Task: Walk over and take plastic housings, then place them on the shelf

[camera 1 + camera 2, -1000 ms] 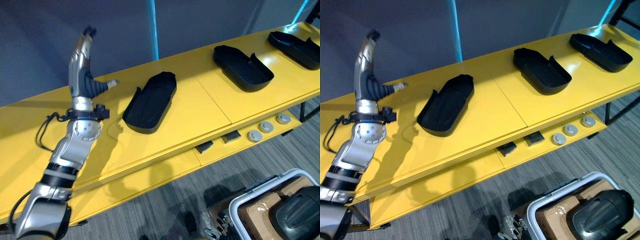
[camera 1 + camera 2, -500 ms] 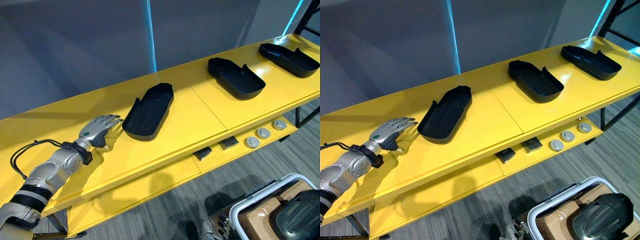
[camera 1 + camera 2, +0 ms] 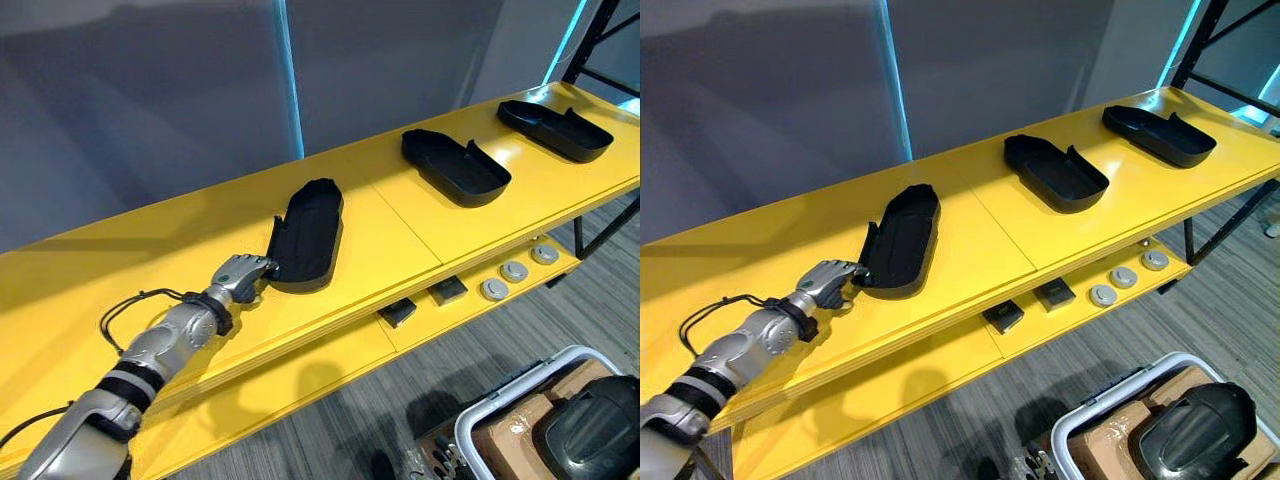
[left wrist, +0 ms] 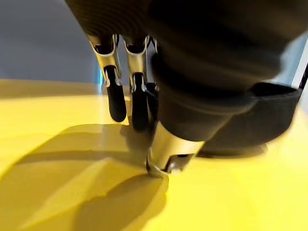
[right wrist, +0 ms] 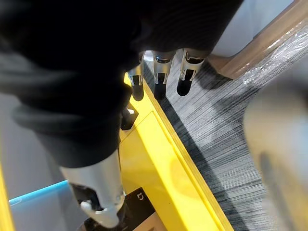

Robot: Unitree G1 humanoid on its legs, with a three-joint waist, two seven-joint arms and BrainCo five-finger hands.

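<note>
- Nearest, a white-rimmed crate (image 3: 463,428), cut off by the frame edge, carries a dark housing (image 3: 592,428).
- Right hand (image 5: 160,81) hangs with its fingers straight over the floor.
- Left hand (image 3: 243,276), fingers bent and closing, touches the near end of the first plastic housing (image 3: 308,233) on the yellow shelf (image 3: 400,225).
- Farther along lie a second housing (image 3: 455,166) and a third housing (image 3: 555,129), well apart.

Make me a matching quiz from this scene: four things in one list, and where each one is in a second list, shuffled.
Things:
1. left robot hand
2. round grey discs
3. white-rimmed bin
4. rightmost black housing

Places:
A. on the floor
B. on the lower yellow shelf
C. far right end of the top shelf
D. at the near end of the leftmost housing

Pairs: 1-D, 2-B, 3-A, 4-C
</note>
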